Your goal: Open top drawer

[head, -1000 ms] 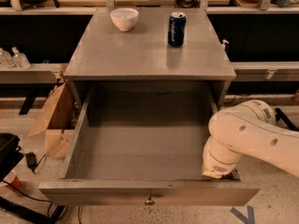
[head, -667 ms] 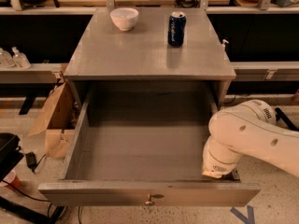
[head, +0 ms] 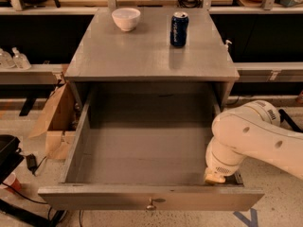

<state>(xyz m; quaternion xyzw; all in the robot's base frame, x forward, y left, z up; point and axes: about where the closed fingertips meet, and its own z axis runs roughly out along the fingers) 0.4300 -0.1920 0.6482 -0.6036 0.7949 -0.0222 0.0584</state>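
Note:
The top drawer [head: 142, 155] of the grey wooden cabinet stands pulled far out toward me, showing a deep, bare grey box. Its front panel [head: 94, 198] runs along the bottom of the camera view with a small round brass knob [head: 151, 204] at its centre. My white arm comes in from the right, and the gripper [head: 215, 176] hangs at the drawer's front right corner, just inside the right wall. The arm's wrist covers most of it. The two smaller drawers are out of view.
A white bowl [head: 126, 18] and a blue can [head: 179, 29] stand on the cabinet top [head: 142, 56]. A cardboard box [head: 54, 122] leans at the cabinet's left. Black gear [head: 7, 155] and cables lie on the floor at the left. Shelving runs behind.

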